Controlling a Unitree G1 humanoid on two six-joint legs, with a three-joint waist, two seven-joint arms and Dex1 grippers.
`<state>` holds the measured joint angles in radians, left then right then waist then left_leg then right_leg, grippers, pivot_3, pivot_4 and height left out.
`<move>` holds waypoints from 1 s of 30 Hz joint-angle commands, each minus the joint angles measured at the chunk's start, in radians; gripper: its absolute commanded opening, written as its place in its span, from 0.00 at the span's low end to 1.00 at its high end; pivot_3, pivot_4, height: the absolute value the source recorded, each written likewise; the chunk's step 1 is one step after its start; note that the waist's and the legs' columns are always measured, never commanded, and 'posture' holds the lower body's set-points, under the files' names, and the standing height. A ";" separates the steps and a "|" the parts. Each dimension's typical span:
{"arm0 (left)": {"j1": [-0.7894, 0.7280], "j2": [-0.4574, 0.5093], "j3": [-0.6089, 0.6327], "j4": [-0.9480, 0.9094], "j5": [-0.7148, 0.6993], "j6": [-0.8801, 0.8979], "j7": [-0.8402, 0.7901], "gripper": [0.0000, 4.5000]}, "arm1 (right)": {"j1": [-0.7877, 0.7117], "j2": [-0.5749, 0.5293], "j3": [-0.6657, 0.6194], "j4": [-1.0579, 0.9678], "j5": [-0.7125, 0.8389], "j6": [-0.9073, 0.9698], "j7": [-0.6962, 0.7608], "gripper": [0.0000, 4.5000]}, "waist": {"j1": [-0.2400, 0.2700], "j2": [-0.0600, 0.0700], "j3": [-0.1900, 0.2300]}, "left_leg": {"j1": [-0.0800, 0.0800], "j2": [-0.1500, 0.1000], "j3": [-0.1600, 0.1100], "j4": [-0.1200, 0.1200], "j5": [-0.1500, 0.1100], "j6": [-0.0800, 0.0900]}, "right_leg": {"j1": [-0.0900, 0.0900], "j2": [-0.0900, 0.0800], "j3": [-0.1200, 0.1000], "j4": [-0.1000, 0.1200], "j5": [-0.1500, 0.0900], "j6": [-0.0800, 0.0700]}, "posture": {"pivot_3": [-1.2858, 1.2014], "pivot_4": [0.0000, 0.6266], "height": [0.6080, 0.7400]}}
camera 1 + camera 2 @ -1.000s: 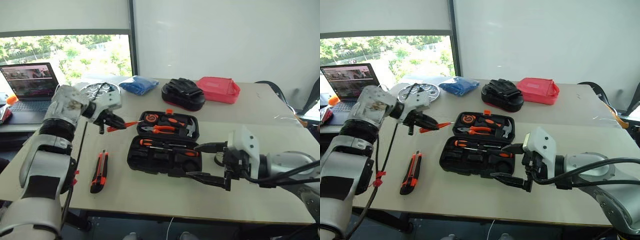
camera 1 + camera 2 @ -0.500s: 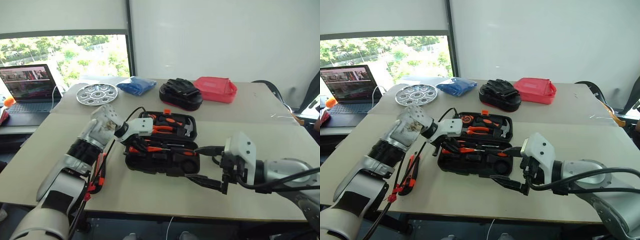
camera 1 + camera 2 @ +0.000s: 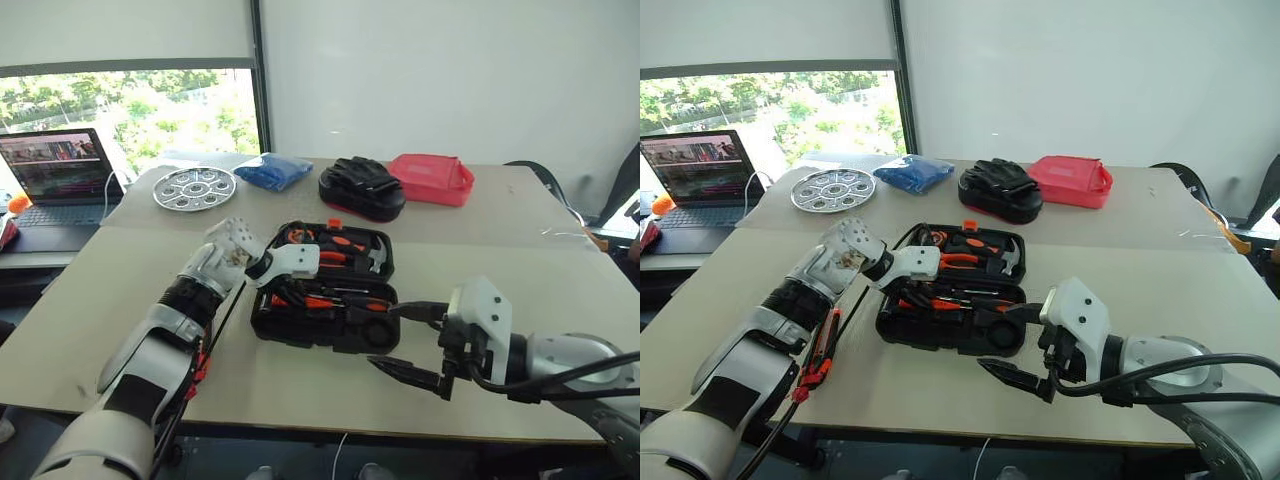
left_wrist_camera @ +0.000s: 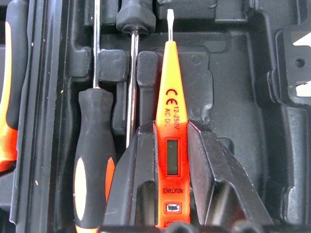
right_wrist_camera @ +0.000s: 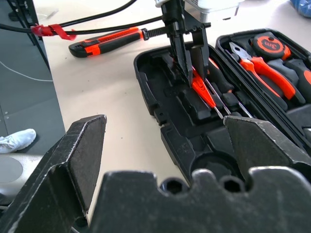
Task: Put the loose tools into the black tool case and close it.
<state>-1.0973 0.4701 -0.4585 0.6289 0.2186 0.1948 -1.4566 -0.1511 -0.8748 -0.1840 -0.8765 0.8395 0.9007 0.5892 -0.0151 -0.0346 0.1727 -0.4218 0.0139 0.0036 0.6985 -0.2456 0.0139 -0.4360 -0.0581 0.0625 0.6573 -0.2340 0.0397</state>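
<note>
Hovering nearest the table's front edge, the right gripper [image 3: 405, 345] has its two black fingers spread wide with nothing between them, just to the right of the black tool case [image 3: 322, 300] and not touching it; the case lies open on the pale table [image 3: 480, 270], both halves flat, its near half holding a black-handled screwdriver [image 4: 93, 160] seated in a recess; over that near half the left gripper [image 4: 171, 160] points down into the tray, its fingers [image 4: 131, 184] pinched narrowly on the slim orange tester pen [image 4: 168, 111], whose metal tip lies along a moulded slot beside the screwdriver's shaft; whether the pen already rests on the plastic cannot be told; the far half of the case carries orange-handled pliers [image 5: 260, 73] and a tape measure [image 5: 268, 46]; off to the left of the case, the utility knife [image 3: 818, 350] lies loose on the table, partly behind the left arm; farther back stand a round metal tray [image 3: 194, 187], a blue bundle [image 3: 267, 170], a black bundle [image 3: 362, 187] and a red pouch [image 3: 432, 178].
</note>
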 commanded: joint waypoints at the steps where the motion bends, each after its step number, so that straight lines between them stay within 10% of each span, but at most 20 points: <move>1: -0.013 0.018 -0.024 0.033 0.034 -0.059 0.001 0.09 | 0.000 -0.006 -0.038 -0.038 0.016 -0.026 -0.012 1.00 | 0.000 0.000 0.000 | 0.000 0.000 0.000 0.000 0.000 0.000 | 0.000 0.000 0.000 0.000 0.000 0.000 | 0.52 0.24 1.00; 18: -0.015 0.019 0.005 0.081 0.012 -0.087 -0.027 0.09 | 0.005 0.000 -0.023 -0.042 0.013 -0.035 -0.031 1.00 | 0.000 0.000 0.000 | 0.000 0.000 0.000 0.000 0.000 0.000 | 0.000 0.000 0.000 0.000 0.000 0.000 | 0.52 0.24 1.00; 28: -0.055 0.145 0.027 -0.093 -0.179 0.115 -0.158 0.93 | 0.016 0.026 0.010 -0.045 0.012 -0.041 -0.043 1.00 | -0.002 0.000 0.000 | 0.000 0.000 0.000 0.000 0.000 0.000 | 0.000 0.000 0.000 0.000 0.000 0.000 | 0.52 0.24 1.00; 30: -0.063 0.190 0.003 -0.132 -0.237 0.143 -0.158 0.93 | 0.020 0.031 0.014 -0.043 0.009 -0.041 -0.044 1.00 | -0.002 0.000 0.000 | 0.000 0.001 -0.001 0.000 0.000 0.000 | 0.000 0.000 0.000 0.000 0.000 0.000 | 0.52 0.24 1.00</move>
<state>-1.1229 0.6294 -0.4439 0.5585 0.0509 0.3082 -1.6061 -0.1336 -0.8489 -0.1635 -0.8965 0.8464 0.8897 0.5518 -0.0166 -0.0347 0.1727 -0.4220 0.0145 0.0020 0.6985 -0.2456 0.0139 -0.4362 -0.0579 0.0625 0.6574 -0.2341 0.0398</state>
